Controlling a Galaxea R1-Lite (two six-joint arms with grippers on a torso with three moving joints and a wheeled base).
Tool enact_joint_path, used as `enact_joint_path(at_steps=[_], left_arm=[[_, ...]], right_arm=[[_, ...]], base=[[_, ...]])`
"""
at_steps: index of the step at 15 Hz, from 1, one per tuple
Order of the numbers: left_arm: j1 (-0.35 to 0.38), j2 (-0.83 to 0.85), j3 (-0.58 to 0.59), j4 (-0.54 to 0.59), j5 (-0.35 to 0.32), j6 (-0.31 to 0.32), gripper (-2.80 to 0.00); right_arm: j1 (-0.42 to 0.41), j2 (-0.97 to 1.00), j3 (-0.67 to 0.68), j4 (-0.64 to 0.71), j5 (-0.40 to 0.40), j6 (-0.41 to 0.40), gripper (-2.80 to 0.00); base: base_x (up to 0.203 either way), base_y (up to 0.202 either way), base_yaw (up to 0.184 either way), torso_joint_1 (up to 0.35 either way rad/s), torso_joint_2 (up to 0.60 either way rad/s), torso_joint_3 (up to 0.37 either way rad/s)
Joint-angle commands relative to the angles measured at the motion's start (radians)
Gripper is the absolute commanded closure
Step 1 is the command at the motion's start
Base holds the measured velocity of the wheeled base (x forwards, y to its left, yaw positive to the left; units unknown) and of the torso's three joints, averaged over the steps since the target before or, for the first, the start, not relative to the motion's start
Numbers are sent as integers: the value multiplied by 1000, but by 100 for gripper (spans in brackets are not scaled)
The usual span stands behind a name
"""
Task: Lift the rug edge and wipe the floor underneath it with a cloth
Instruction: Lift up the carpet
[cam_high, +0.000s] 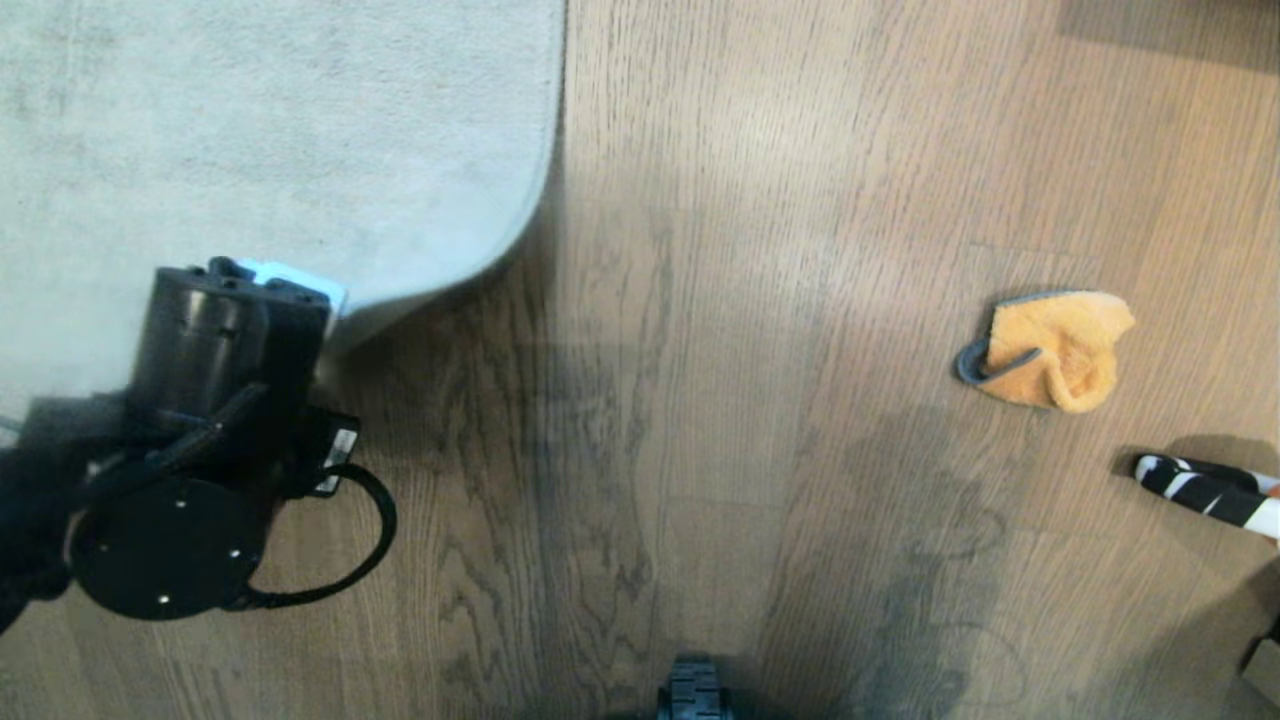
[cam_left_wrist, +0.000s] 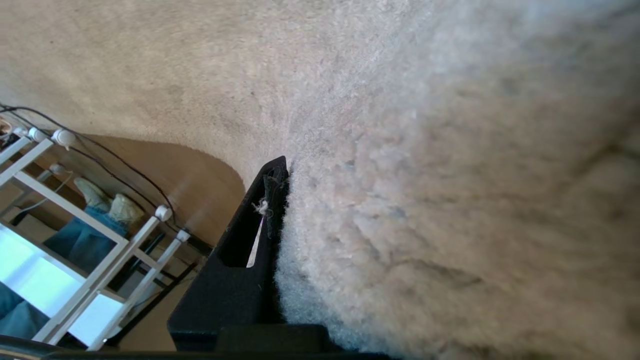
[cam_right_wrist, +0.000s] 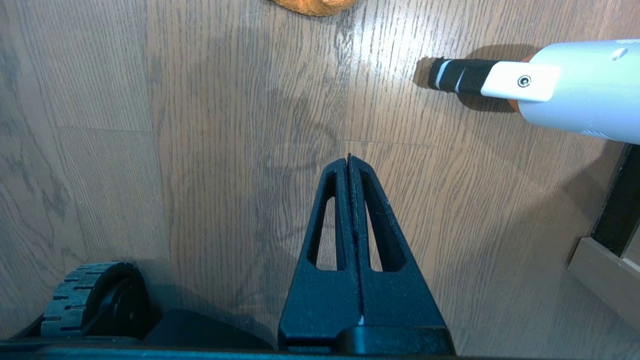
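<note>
Far left: left gripper at the near border of the rug, jaws pinching the rug edge and holding it raised off the floor. Shadow beneath the lifted rounded corner, boards showing under it. In the left wrist view only one dark finger visible, pressed flat against the pile; the other hidden behind the rug, so the pinch judged from the lifted edge.

Middle: bare planks running near to far, a dark wheel of the base at the near edge.

Right: cloth lying crumpled on the floor, orange-yellow with grey trim, well apart from the rug and from the left gripper. Just near and right of it, a black-and-white striped handle of some tool, not touching the cloth.

Right gripper outside the head view; in its own wrist view hanging over bare boards, jaws pressed together, empty. Cloth ahead of those jaws, only its rim showing, no clear long axis to the bunched heap.

Likely next: right arm, the free and nearer one, out to the cloth, jaws spread first, then leftward across the boards to the strip under the lifted corner.
</note>
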Motion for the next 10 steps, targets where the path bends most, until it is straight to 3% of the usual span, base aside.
enact_joint_path(at_steps=[1, 10], left_arm=[[1, -125, 40, -1, 5, 16, 0], [32, -256, 102, -4, 7, 36, 0]], right_arm=[[0, 0, 0, -1, 0, 0, 0], [1, 0, 0, -1, -1, 0, 0]], base=[[0, 0, 0, 0, 0, 0], [0, 0, 0, 0, 0, 0]])
